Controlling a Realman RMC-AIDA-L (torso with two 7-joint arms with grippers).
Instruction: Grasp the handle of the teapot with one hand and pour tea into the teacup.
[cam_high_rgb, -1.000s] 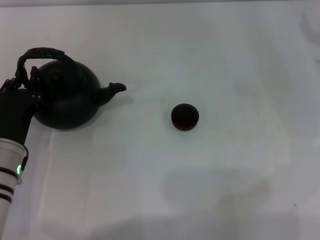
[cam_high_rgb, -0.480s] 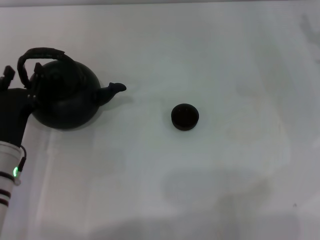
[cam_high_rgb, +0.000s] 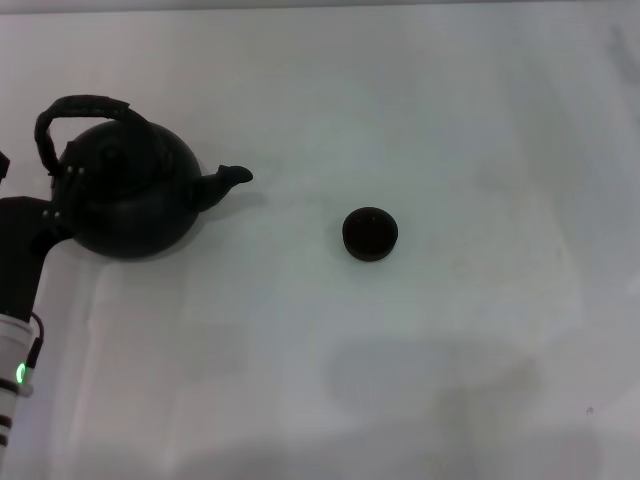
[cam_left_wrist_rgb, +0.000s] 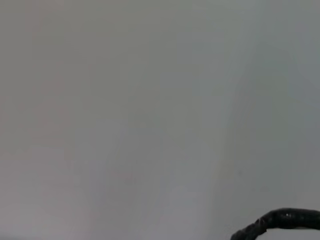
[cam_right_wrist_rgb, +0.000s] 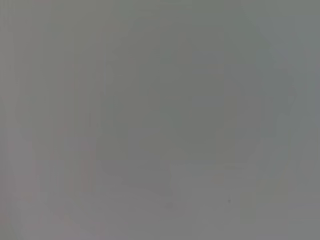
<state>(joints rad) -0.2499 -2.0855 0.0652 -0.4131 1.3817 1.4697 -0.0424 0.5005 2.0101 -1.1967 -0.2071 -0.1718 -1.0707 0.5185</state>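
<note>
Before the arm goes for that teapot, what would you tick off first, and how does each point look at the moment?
1. Teapot upright on the table: ok.
2. Handle arched up and free to grasp: ok.
3. Left gripper on the handle: not ok; it sits beside the pot at the view's edge, lower than the handle.
4. Left fingers open: cannot tell.
5. Teacup upright, apart from the spout, which points toward it: ok.
6. Right arm out of the way: ok, not in the head view.
</note>
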